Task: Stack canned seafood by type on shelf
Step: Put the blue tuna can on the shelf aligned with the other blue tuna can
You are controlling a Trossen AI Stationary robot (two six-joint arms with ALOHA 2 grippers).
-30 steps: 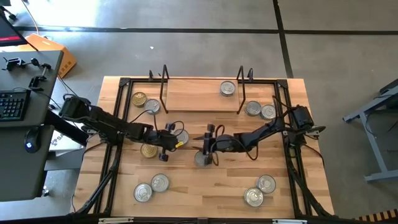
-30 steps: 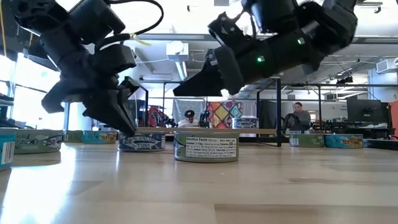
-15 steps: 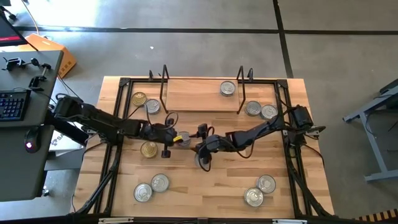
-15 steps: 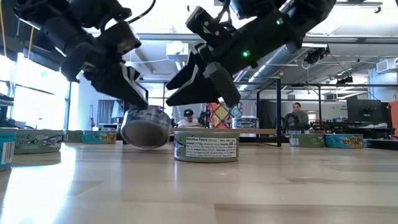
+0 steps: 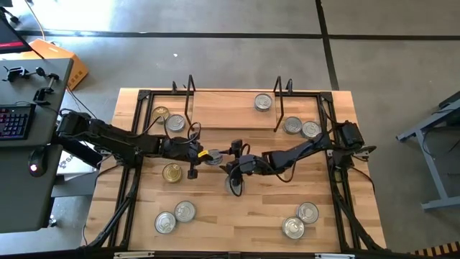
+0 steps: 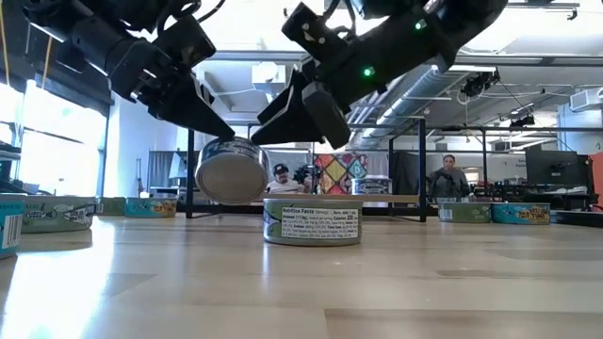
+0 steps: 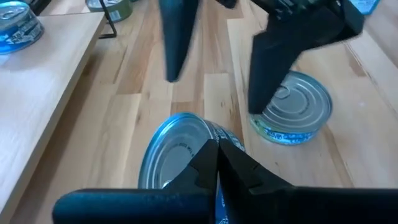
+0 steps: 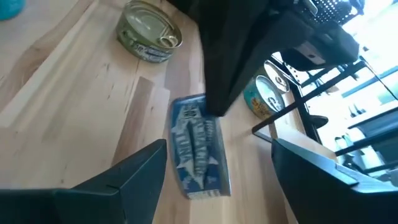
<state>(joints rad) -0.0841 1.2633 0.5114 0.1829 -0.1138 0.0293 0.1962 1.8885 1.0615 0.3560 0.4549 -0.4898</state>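
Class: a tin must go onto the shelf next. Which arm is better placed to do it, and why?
Probably the left. The left gripper already holds a tin lifted off the table, near the shelf. The right gripper is open beside it, above a tin on the table.

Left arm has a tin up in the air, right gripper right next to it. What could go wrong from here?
1. The left gripper holds the blue-label tin tilted on its side above the table; it may slip and drop.
2. The right gripper is open and very close to it; the fingers may collide.
3. The silver-lidded tin sits just below; a dropped tin could knock it.
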